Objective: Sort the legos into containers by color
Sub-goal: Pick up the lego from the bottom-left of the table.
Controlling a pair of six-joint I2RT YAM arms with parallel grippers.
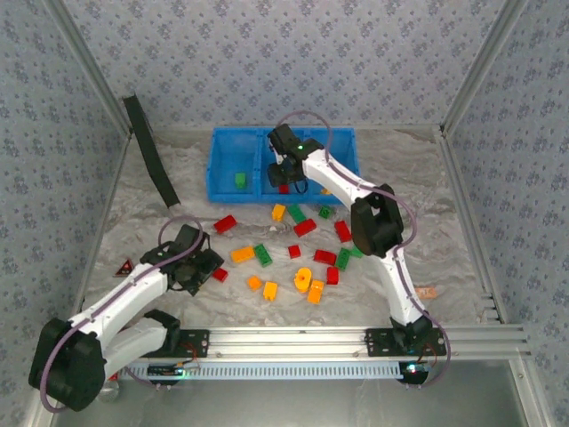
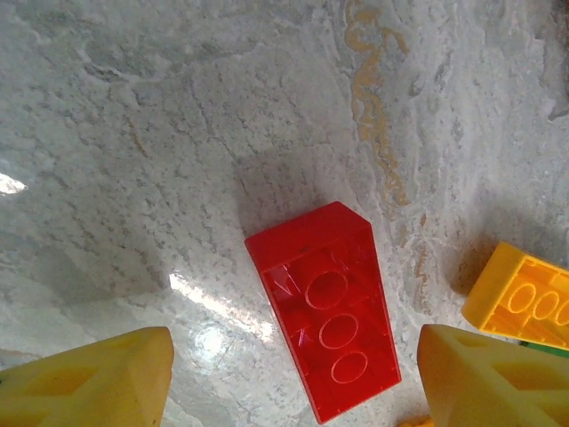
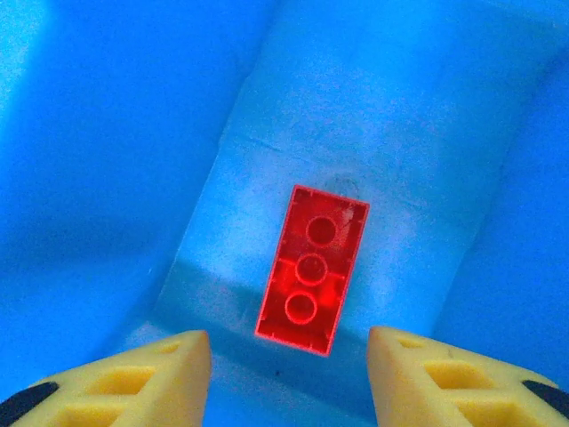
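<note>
Near the front-left of the blue tray [image 1: 216, 178], the left gripper [image 2: 295, 342] hangs spread over a red lego [image 2: 324, 307] on the counter [image 2: 133, 133]. Above the tray's middle compartment, the right gripper [image 3: 289, 338] is spread over a second red lego [image 3: 311, 267] lying inside.

Marbled table [image 1: 444, 231] — blue tray [image 1: 224, 192] at back, legos [image 1: 305, 227] scattered mid-table, black strip [image 1: 151, 156] left.

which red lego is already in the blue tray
The red plastic brick in the bright blue plastic tray's middle compartment, beneath the right tool; other red bricks sit on the table.
</note>
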